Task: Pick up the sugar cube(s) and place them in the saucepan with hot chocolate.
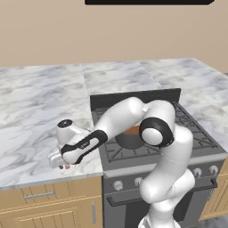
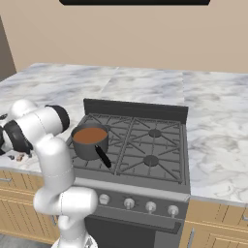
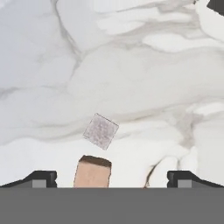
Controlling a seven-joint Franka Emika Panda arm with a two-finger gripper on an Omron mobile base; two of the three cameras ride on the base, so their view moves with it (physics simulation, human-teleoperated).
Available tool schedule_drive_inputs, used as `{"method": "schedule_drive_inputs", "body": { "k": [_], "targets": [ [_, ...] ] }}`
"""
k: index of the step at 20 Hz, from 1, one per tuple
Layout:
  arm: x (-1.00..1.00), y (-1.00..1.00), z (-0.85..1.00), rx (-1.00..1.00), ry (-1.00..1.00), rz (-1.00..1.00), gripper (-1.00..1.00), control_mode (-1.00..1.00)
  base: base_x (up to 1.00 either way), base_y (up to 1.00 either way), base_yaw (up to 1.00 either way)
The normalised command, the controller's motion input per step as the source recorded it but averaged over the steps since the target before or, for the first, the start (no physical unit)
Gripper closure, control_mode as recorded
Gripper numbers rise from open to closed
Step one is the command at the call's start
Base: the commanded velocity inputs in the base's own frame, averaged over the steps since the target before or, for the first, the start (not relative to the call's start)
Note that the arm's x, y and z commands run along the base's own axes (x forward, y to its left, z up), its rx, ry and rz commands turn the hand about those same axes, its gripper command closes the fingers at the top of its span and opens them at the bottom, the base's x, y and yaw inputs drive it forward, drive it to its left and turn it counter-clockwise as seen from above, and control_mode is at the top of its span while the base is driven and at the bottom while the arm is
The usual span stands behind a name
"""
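Observation:
My gripper hangs open, low over the marble counter left of the stove, and appears as well in the left base view. In the hand view a pale grey-white sugar cube lies on the marble just ahead of the fingertips. A tan-brown sugar cube sits in the gap between them, nearer the left tip, untouched. Small cubes show on the counter by the hand. The dark saucepan with reddish-brown hot chocolate stands on the stove's front left burner, its black handle pointing forward. The arm hides most of it in the left base view.
The gas stove with black grates lies to the right of the work spot, with knobs along its front. Marble counter stretches left and behind. The counter's front edge runs just below the gripper, above wooden drawers.

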Motion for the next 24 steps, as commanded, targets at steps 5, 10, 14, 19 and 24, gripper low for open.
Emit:
{"method": "schedule_drive_inputs", "body": {
  "k": [5, 10, 14, 19, 24],
  "targets": [
    [0.08, 0.05, -0.12, 0.0, 0.0, 0.0, -1.0, -1.0, 0.0, 0.0, 0.0],
    [0.0, 0.1, -0.22, 0.0, 0.0, 0.0, -1.0, -1.0, 0.0, 0.0, 0.0],
    [-0.09, 0.04, -0.16, 0.0, 0.0, 0.0, -1.0, -1.0, 0.0, 0.0, 0.0],
    [-0.02, 0.05, -0.02, 0.0, 0.0, 0.0, -1.0, -1.0, 0.0, 0.0, 0.0],
    [-0.15, 0.01, -0.01, 0.0, 0.0, 0.0, -1.0, -1.0, 0.0, 0.0, 0.0]
  ]
}}
